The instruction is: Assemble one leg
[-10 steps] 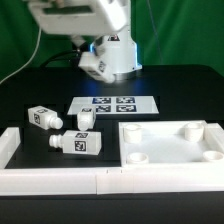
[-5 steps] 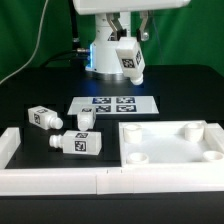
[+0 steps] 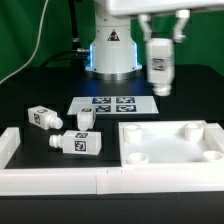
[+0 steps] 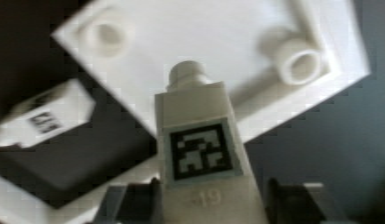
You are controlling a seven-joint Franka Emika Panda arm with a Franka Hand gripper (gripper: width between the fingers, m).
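White leg point(image 3: 159, 65), black-white square tag point(image 4: 201, 150) on side, clamped upright in jaws, seemingly above panel point(image 3: 170, 143).

The black worktop point(image 3: 35, 92) carries the marker board point(image 3: 115, 102) near its middle. Between that board and the near edge are three loose pieces. One leg point(image 3: 42, 118) lies toward the edge at the exterior view's left, a second leg point(image 3: 86, 119) just before the board, and a third leg point(image 3: 78, 142) nearer the front. The white socketed panel point(image 3: 170, 142) fills the near corner at the exterior view's right. What seems to be a raised white rail point(image 3: 55, 180) runs along the near edge.
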